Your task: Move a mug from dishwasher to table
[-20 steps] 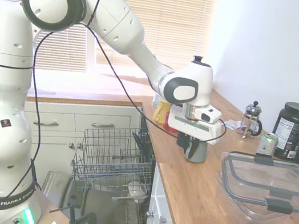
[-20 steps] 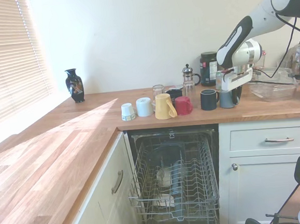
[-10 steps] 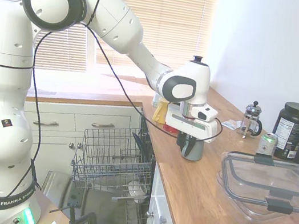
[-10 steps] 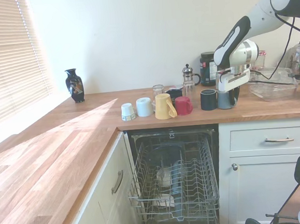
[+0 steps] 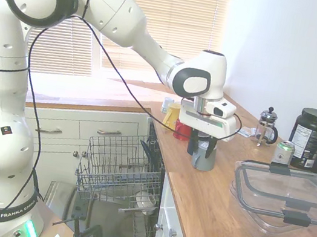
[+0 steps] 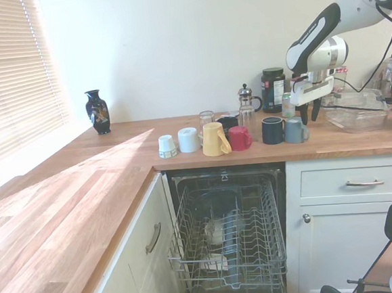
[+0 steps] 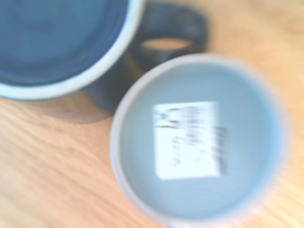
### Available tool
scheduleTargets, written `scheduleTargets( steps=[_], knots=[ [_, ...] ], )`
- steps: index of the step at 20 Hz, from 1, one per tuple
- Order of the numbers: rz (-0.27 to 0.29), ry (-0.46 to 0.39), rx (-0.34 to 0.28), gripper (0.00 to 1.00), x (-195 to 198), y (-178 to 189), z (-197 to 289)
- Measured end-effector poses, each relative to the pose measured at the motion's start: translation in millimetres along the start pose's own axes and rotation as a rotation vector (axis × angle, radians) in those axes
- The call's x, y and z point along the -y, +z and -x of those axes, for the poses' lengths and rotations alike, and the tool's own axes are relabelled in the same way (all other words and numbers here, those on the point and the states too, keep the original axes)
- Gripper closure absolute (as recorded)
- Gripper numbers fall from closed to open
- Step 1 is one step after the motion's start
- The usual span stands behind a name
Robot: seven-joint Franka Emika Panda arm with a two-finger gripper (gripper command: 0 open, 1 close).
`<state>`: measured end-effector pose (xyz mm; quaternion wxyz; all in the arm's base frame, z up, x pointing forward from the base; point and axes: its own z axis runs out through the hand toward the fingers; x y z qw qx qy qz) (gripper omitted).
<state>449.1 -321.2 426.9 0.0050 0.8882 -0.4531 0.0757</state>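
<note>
The tool [image 6: 312,115] hangs open and empty above the blue-grey mug [image 6: 294,130] near the worktop [image 6: 358,142] front edge; a careless retreat could knock it onto the dark navy mug [image 6: 272,130].

Plain white walls [image 6: 174,46] rose behind the gripper, and white cabinets [image 6: 352,236] with metal handles stood below it. Well to one side of the gripper, a window with slatted blinds [image 6: 7,73] let bright sunlight across the room.
</note>
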Motion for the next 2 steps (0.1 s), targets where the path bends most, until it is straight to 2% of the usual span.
scheduleTargets(
  steps=[2],
  knots=[
    [-0.031, -0.005, -0.007, 0.0, -4.6, -28.4, 14.0]
  ],
)
